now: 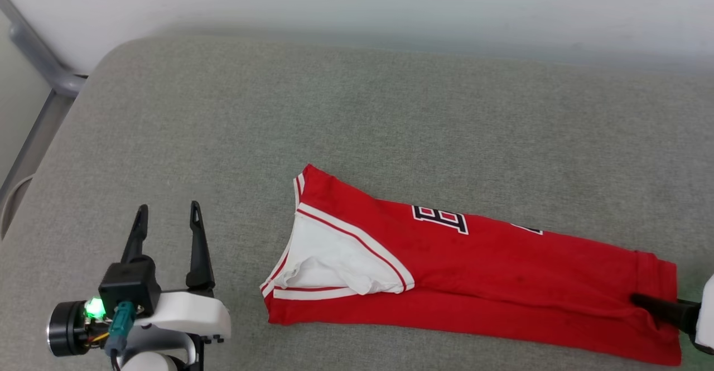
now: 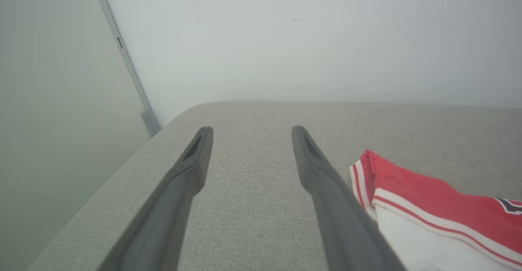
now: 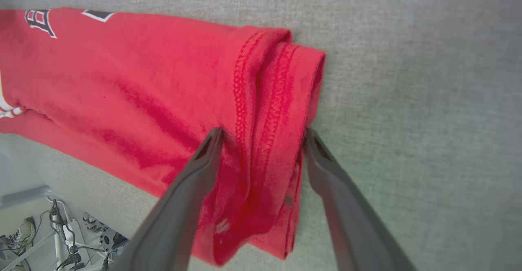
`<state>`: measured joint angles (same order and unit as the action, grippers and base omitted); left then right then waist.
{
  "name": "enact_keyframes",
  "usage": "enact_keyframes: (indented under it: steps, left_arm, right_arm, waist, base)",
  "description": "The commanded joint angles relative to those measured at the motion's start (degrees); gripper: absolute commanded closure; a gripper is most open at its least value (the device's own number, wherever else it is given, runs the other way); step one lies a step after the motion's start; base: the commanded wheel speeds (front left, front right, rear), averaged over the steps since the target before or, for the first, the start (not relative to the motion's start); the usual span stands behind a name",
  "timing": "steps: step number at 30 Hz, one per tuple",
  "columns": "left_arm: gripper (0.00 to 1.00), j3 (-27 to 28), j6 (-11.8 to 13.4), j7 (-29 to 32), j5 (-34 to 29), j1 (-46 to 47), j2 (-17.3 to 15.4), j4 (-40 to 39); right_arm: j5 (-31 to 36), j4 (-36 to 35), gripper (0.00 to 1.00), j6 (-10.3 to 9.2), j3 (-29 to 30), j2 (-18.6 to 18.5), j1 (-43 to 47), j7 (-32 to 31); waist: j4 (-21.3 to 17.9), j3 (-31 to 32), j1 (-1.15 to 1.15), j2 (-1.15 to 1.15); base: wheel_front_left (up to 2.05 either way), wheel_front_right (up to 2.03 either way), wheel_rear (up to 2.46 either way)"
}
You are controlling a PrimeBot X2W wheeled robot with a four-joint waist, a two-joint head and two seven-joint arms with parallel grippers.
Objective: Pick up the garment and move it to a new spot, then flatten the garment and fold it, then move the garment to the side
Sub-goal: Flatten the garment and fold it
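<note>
Two right gripper [image 3: 263, 131] fingers [image 3: 191, 181] straddle the garment [image 3: 122, 71] hem, wide apart (left gripper [image 2: 251, 128] spread, empty).

The only lettering is on the red chest of the garment [image 1: 502, 270]. A block letter [image 1: 440, 219], dark with white edging and red fill, sits at the far folded edge. The fold cuts it off; it is probably a B. Just to its right, a second letter fragment [image 1: 527, 229] shows too little to read.
</note>
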<state>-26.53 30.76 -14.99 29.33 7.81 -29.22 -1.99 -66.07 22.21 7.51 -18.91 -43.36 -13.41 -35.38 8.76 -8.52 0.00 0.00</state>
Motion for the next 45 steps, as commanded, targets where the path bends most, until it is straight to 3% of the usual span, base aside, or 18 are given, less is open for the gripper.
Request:
enact_keyframes:
  steps: [1,10,18,19,20,21,27,37,41,45]
  left_arm:
    - [0.00,0.9,-0.5,-0.2,-1.4,-1.2,1.1,-0.2]
    - [0.00,7.0,-4.9,-0.2,-10.9,-5.1,9.6,-0.8]
    - [0.00,11.7,-10.2,-0.2,-17.2,-6.9,15.4,0.7]
    - [0.00,12.2,-10.9,-0.2,-17.8,-7.1,16.0,0.8]
    - [0.00,12.8,-11.5,-0.2,-18.5,-7.2,16.5,1.0]
    - [0.00,13.4,-12.2,-0.2,-19.0,-7.4,16.9,1.2]
    - [0.00,16.6,-15.0,-0.2,-21.9,-8.4,19.0,1.6]
    - [0.00,20.4,-18.1,-0.2,-25.4,-11.2,21.4,2.1]
    - [0.00,21.1,-18.7,-0.2,-26.0,-12.1,21.9,2.4]
    - [0.00,21.9,-19.3,-0.2,-26.4,-12.8,22.2,2.7]
  right_arm:
    - [0.2,0.5,0.00,-0.04,-0.6,0.8,-0.8,-0.3]
    - [-1.3,0.8,0.00,0.04,-5.3,6.2,-2.0,0.9]
    - [0.0,1.0,0.00,0.03,-9.3,5.0,-1.8,3.0]
    - [0.6,1.4,0.35,-0.06,-9.6,4.4,-1.8,3.6]
    - [0.8,1.8,0.60,-0.07,-10.0,3.9,-1.7,4.2]
    - [0.7,2.2,1.00,-0.08,-10.2,3.6,-1.6,4.8]
    - [0.1,3.1,1.00,-0.08,-10.7,2.0,-1.8,8.8]
    - [1.4,8.6,1.00,-0.08,-10.2,-6.3,-2.0,12.8]
    - [1.1,9.9,1.00,-0.06,-10.1,-7.1,-1.9,12.4]
    - [-0.9,6.8,1.00,-0.05,-9.7,-7.2,-1.5,12.1]
  waist:
    - [0.8,-0.8,0.00,0.00]
    - [1.8,-2.6,0.00,0.00]
    - [1.4,-2.4,0.00,0.00]
    - [1.3,-2.4,0.00,0.00]
    - [1.2,-2.3,0.00,0.00]
    - [1.1,-2.3,0.00,0.00]
    - [0.4,-1.2,0.00,0.00]
    - [-0.3,2.0,0.00,0.00]
    - [-0.5,2.8,0.00,0.00]
    - [-0.8,3.6,0.00,0.00]
  base:
    - [0.00,0.00,0.00]
    - [0.00,0.00,0.00]
    - [0.00,0.00,0.00]
    - [0.00,0.00,0.00]
    - [0.00,0.00,0.00]
    - [0.00,0.00,0.00]
    - [0.00,0.00,0.00]
    - [0.00,0.00,0.00]
    - [0.00,0.00,0.00]
    - [0.00,0.00,0.00]
